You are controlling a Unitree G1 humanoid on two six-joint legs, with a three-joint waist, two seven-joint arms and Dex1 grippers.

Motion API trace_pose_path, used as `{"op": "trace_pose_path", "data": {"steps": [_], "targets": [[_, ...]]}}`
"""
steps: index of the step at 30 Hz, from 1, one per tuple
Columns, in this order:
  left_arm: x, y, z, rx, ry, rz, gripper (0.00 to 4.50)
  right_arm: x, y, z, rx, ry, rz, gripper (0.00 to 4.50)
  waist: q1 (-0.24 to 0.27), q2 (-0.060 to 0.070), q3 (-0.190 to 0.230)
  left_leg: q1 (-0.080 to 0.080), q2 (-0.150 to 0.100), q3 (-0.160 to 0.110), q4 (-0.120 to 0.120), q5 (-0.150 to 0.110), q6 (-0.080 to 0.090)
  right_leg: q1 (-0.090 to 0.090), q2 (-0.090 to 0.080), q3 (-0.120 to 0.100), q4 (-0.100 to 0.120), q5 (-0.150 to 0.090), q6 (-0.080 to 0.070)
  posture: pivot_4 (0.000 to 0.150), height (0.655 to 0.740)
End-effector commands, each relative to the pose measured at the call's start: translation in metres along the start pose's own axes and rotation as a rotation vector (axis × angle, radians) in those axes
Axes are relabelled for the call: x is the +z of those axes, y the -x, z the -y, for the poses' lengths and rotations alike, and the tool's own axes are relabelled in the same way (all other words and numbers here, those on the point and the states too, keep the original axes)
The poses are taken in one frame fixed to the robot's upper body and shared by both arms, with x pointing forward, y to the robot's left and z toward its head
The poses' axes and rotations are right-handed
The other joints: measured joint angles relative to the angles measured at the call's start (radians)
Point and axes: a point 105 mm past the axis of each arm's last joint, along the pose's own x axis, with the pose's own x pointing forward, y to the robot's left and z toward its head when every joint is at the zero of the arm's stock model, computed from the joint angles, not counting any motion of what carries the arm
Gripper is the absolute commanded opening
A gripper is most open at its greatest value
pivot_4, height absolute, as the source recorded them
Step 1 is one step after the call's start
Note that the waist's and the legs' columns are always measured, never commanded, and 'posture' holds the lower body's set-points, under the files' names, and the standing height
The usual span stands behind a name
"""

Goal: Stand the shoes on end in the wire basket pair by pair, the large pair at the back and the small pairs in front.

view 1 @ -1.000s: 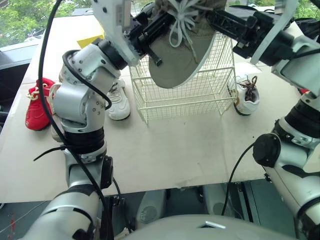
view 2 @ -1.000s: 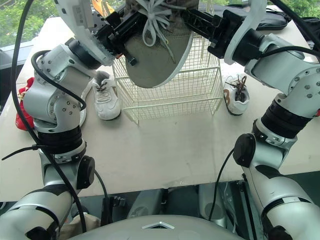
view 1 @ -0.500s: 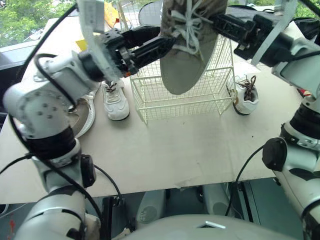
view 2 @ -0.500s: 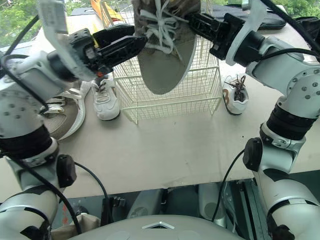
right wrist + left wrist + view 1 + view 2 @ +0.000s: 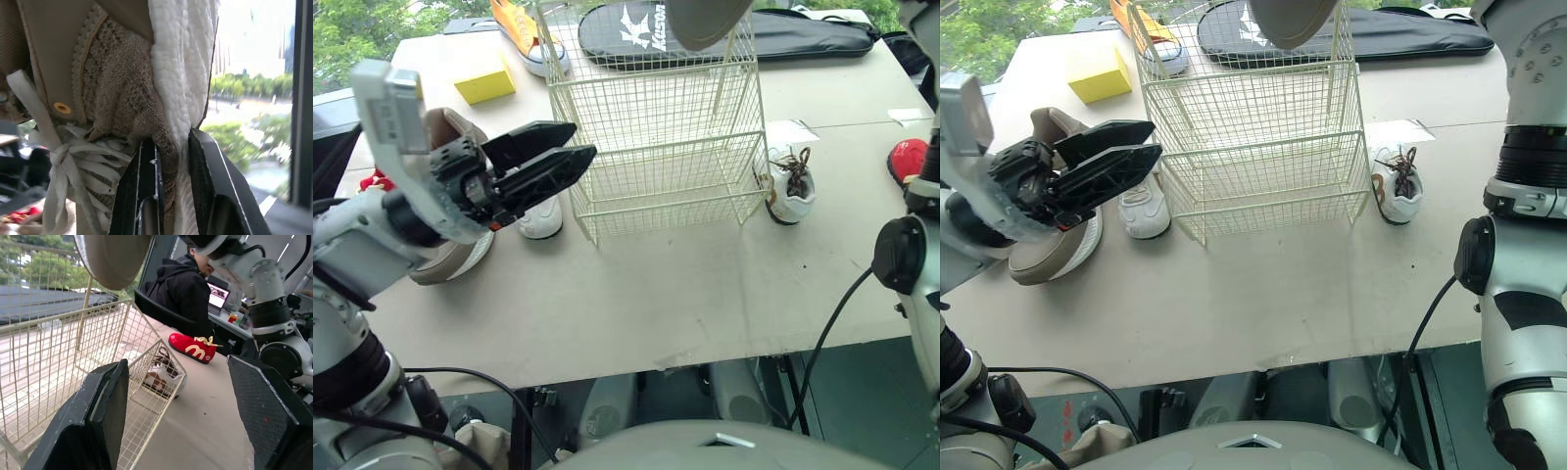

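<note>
The right gripper is clamped tight on the side of the tan shoe, and that shoe hangs high above the basket, upper facing the camera. The left gripper hovers wide open and holds nothing, just off the basket's left side. Under the left arm a second tan shoe lies on the table. A white shoe sits by the basket's left wall and a white-and-brown shoe by its right. An orange shoe is far back, and a red shoe is at the right edge.
</note>
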Motion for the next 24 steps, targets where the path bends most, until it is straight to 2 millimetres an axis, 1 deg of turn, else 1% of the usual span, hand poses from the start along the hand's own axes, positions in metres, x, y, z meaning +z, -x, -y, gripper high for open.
{"op": "trace_pose_path", "data": {"steps": [1,3,7,10,12,14,17,20,22,24], "targets": [[0.013,0.003,0.01,0.014,-0.103,0.055,3.5,0.014,-0.008,-0.006,0.104,0.145,0.08,0.0,-0.002,0.0,0.0,0.0,0.0,0.0,0.0,0.0,0.0,0.0,0.0,0.0,0.0,0.0,0.0,0.15,0.74],[0.013,0.004,0.016,0.019,-0.109,0.067,3.5,0.006,-0.011,-0.005,0.139,0.162,0.073,0.0,-0.003,0.0,0.0,0.0,0.0,0.0,0.0,0.0,0.0,0.0,0.0,0.001,0.0,0.0,0.0,0.15,0.74],[0.015,0.005,0.009,0.07,-0.128,0.084,3.5,-0.007,-0.01,-0.001,0.158,0.193,0.052,0.0,-0.001,0.0,0.0,0.0,0.0,0.0,-0.001,0.0,0.0,-0.001,0.0,0.001,0.0,0.0,0.0,0.15,0.74],[0.016,0.009,0.01,0.084,-0.143,0.088,3.5,-0.017,-0.01,-0.001,0.164,0.244,0.041,0.0,-0.002,0.0,0.0,0.0,0.0,0.0,-0.001,0.0,0.0,-0.001,0.0,0.001,-0.001,0.0,0.0,0.15,0.74],[0.018,0.01,0.009,0.091,-0.148,0.098,3.5,-0.021,-0.01,0.001,0.149,0.254,0.044,0.0,-0.003,0.0,0.0,0.0,0.0,0.0,-0.001,0.0,0.0,-0.001,0.0,0.001,-0.001,0.0,0.0,0.15,0.74],[0.018,0.009,0.009,0.088,-0.15,0.093,3.5,-0.028,-0.008,0.005,0.127,0.295,0.025,0.0,-0.003,0.0,0.0,0.0,0.0,0.0,-0.001,0.0,0.0,-0.001,0.0,0.001,-0.001,0.0,0.0,0.15,0.74],[0.016,0.006,0.009,0.086,-0.161,0.079,3.5,-0.04,-0.003,0.012,0.108,0.261,0.001,0.0,0.0,0.0,0.0,0.0,0.0,0.0,-0.001,0.0,0.0,-0.001,0.0,0.001,-0.001,0.0,0.0,0.15,0.74],[0.016,0.004,0.009,0.086,-0.159,0.081,3.5,-0.05,0.002,0.014,0.112,0.214,-0.022,0.0,0.001,0.0,0.0,0.0,0.0,0.0,-0.001,0.0,0.0,-0.001,0.0,0.001,-0.001,0.0,0.0,0.15,0.74],[0.015,0.001,0.009,0.086,-0.159,0.082,3.5,-0.063,0.005,0.015,0.111,0.133,-0.053,0.0,0.002,0.0,0.0,0.0,0.0,0.0,-0.001,0.0,0.0,-0.001,0.0,0.001,0.0,0.0,0.0,0.15,0.74],[0.015,-0.001,0.008,0.086,-0.16,0.084,3.5,-0.071,0.007,0.016,0.102,0.075,-0.064,0.0,0.002,0.0,0.0,0.0,0.0,0.0,-0.001,0.0,0.0,-0.001,0.0,0.001,0.0,0.0,0.0,0.15,0.74]]}}
